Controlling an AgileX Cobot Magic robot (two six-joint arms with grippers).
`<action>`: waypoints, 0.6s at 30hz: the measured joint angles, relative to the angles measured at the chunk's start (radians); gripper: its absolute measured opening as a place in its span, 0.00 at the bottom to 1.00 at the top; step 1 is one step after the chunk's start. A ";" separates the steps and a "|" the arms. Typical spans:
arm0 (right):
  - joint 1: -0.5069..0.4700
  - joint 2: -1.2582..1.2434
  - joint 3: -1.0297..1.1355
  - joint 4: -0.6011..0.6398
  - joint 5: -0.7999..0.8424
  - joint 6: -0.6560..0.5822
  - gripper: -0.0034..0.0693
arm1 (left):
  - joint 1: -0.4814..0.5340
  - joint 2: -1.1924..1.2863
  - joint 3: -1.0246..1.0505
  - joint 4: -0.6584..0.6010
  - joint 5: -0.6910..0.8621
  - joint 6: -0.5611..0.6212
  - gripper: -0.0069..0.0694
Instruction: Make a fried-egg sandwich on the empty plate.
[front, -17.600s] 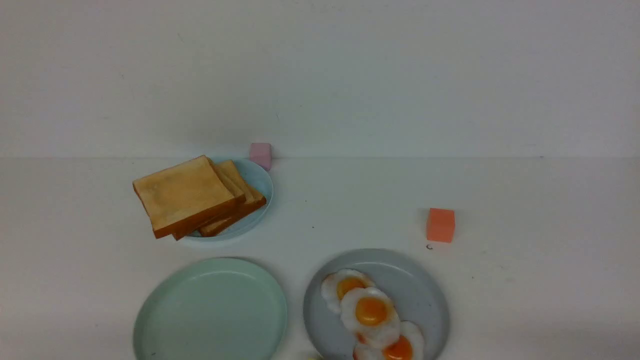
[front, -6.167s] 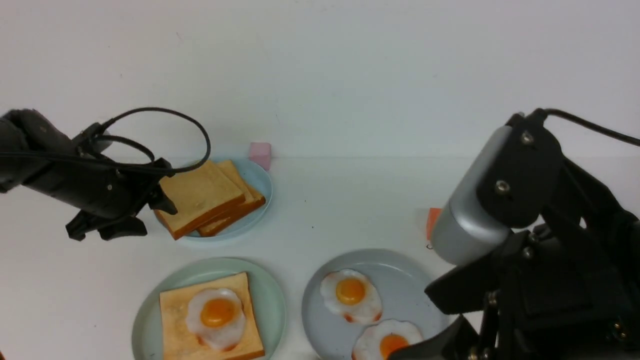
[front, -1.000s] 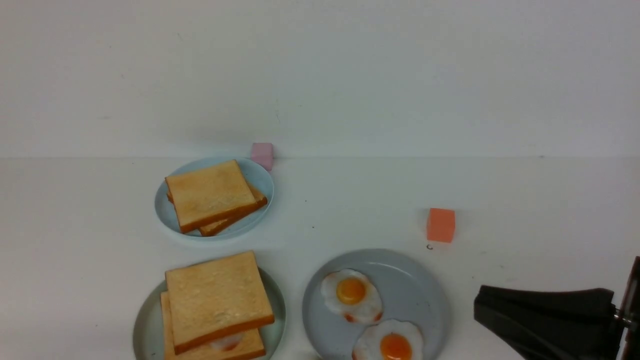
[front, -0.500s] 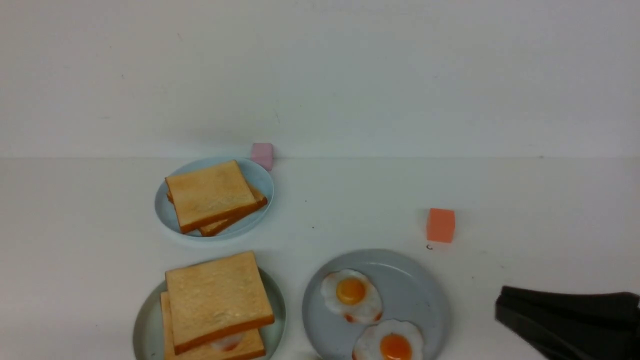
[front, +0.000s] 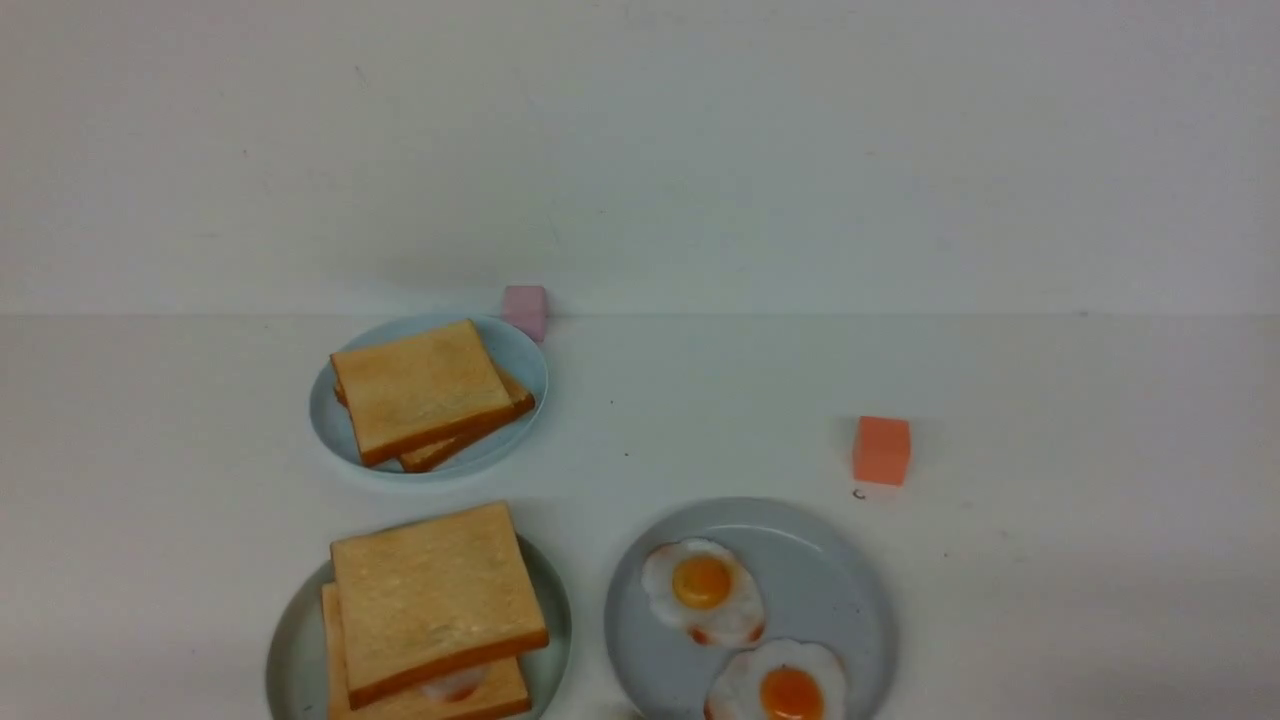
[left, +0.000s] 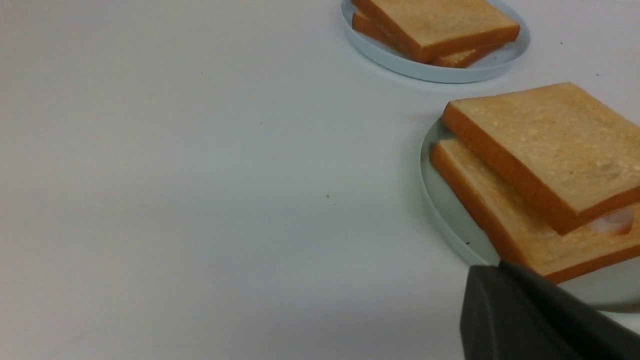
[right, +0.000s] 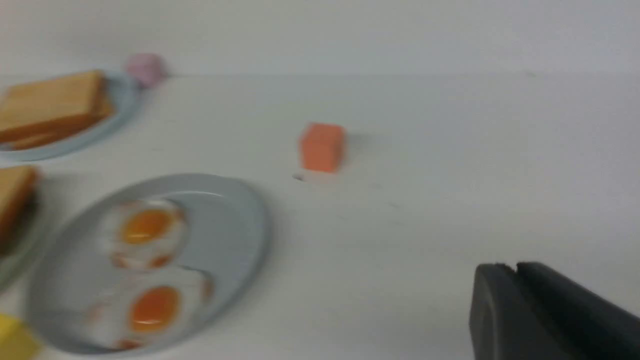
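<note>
The fried-egg sandwich (front: 435, 595) lies on the mint-green plate (front: 290, 640) at the front left. Its top toast slice is skewed over the lower one, and a bit of egg white (front: 455, 685) peeks out between them. The left wrist view shows the sandwich (left: 550, 145) close up on the plate (left: 450, 220). My left gripper (left: 498, 265) is shut and empty, held above the table short of the plate. My right gripper (right: 515, 266) is shut with nothing in it, over bare table right of the grey plate. Neither gripper appears in the front view.
A grey plate (front: 830, 590) at front centre carries two fried eggs (front: 702, 590). Behind the sandwich, a light blue plate (front: 520, 350) holds two toast slices (front: 420, 390). An orange cube (front: 881, 450) and a pink cube (front: 524, 305) stand on the table.
The right gripper has drawn back to the lower right and left the front view. The sandwich and plates have not moved.
</note>
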 joint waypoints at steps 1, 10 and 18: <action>-0.034 -0.029 0.031 0.001 0.003 0.000 0.15 | 0.000 0.000 0.000 0.000 0.000 -0.001 0.09; -0.117 -0.098 0.162 -0.021 -0.038 0.000 0.16 | 0.000 -0.001 0.000 0.001 0.000 -0.001 0.09; -0.117 -0.098 0.164 -0.029 -0.046 0.000 0.18 | 0.000 -0.001 0.000 0.001 0.000 -0.003 0.10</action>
